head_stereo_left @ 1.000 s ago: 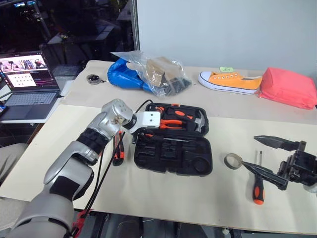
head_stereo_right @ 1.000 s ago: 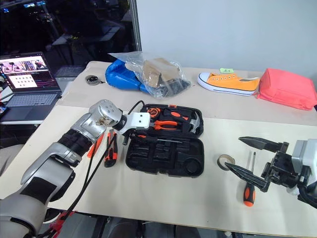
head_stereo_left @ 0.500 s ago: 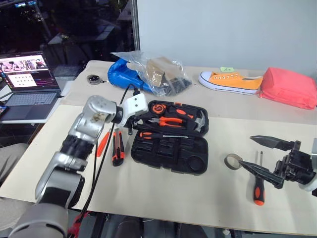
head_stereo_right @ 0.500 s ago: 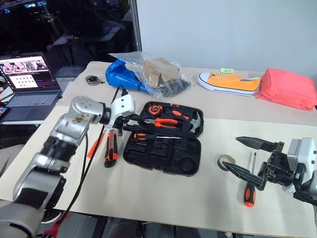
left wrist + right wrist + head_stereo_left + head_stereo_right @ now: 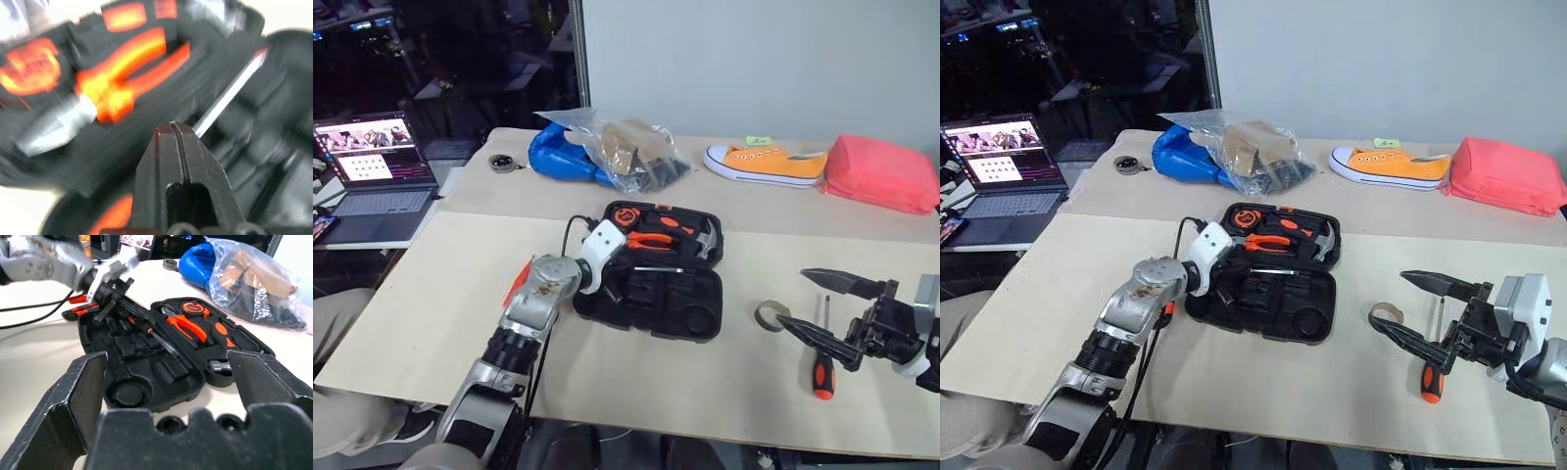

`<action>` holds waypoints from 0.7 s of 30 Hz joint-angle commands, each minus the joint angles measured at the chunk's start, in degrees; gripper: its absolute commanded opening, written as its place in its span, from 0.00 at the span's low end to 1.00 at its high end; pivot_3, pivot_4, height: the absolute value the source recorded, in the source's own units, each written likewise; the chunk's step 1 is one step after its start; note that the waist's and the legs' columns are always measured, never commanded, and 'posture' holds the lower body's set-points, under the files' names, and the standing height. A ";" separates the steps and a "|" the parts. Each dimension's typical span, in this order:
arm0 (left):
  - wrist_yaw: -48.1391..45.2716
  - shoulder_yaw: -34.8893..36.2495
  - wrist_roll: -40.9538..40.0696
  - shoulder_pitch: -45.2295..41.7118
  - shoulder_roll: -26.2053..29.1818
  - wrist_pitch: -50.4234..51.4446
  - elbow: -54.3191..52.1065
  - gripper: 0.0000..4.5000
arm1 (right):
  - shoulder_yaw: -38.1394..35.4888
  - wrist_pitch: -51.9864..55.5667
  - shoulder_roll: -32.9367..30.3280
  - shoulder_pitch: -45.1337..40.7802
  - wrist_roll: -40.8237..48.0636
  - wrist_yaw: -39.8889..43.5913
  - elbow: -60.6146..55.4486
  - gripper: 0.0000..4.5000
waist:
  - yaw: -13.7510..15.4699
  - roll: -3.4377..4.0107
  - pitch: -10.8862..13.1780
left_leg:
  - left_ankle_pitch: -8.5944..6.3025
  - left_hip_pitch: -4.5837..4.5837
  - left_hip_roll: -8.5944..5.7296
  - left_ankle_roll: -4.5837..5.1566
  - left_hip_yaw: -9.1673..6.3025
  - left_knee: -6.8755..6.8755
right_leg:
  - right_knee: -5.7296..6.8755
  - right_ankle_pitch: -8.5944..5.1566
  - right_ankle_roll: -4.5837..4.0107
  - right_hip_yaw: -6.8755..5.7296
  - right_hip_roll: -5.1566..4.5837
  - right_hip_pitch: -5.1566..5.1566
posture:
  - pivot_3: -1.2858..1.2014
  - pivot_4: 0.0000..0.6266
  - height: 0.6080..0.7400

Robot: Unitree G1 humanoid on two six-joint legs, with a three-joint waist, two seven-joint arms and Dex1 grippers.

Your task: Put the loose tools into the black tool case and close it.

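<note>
Beige table (image 5: pixel 636 392), open unlabelled tool case (image 5: pixel 651 304)

Even overhead light brightens the table (image 5: pixel 431 294); the room behind the laptop (image 5: pixel 377 162) is dark. The left wrist view is motion-blurred, and the bag (image 5: pixel 254 281) shows glare.

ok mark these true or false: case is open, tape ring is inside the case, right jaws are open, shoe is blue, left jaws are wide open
1. The case is open. True.
2. The tape ring is inside the case. False: it lies on the table, right of the case.
3. The right gripper has open jaws. True.
4. The shoe is blue. False: it is orange.
5. The left gripper has wide-open jaws. False: they are shut, over the case.
</note>
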 commanded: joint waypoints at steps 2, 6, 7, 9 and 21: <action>-1.64 -4.95 2.72 2.55 1.98 0.80 3.26 0.01 | -1.30 0.71 -0.39 1.46 0.74 -1.01 -3.72 1.00 | -0.06 0.06 -0.04 | -0.01 0.23 0.00 0.00 0.00 -0.03 | -0.08 -0.02 0.01 0.00 0.00 0.25 | 0.52 0.24 1.00; -1.20 -4.14 2.13 2.73 1.78 -1.12 3.85 0.01 | -1.25 1.75 0.18 2.63 0.59 -3.33 -5.17 1.00 | -0.26 0.08 -0.08 | -0.06 0.61 0.04 0.00 0.01 -0.08 | -0.18 -0.24 0.34 0.00 -0.03 0.67 | 0.52 0.24 1.00; -1.19 -1.25 -0.53 2.97 0.70 -3.11 2.42 0.01 | -1.25 2.28 0.65 2.80 -0.32 -5.51 -5.65 1.00 | -0.26 0.07 -0.09 | -0.06 0.62 0.04 0.00 0.02 -0.07 | -0.17 -0.24 0.34 0.02 -0.04 0.67 | 0.52 0.24 1.00; -1.13 3.94 -5.18 3.70 -0.57 -5.65 -2.27 0.01 | -1.79 3.85 1.69 3.48 -0.41 -9.48 -7.13 1.00 | -0.27 0.09 -0.10 | -0.06 0.64 0.05 0.00 0.02 -0.07 | -0.18 -0.24 0.34 0.02 -0.06 0.68 | 0.52 0.24 1.00; -22.14 13.74 -33.08 7.82 16.52 10.90 -29.51 0.56 | -10.96 36.70 -0.38 14.39 3.03 -34.80 -23.20 1.00 | 0.04 0.29 -0.19 | -0.06 -0.07 0.08 -0.01 0.04 -0.08 | -0.16 -0.13 0.08 -0.05 -0.27 0.04 | 0.52 0.24 1.00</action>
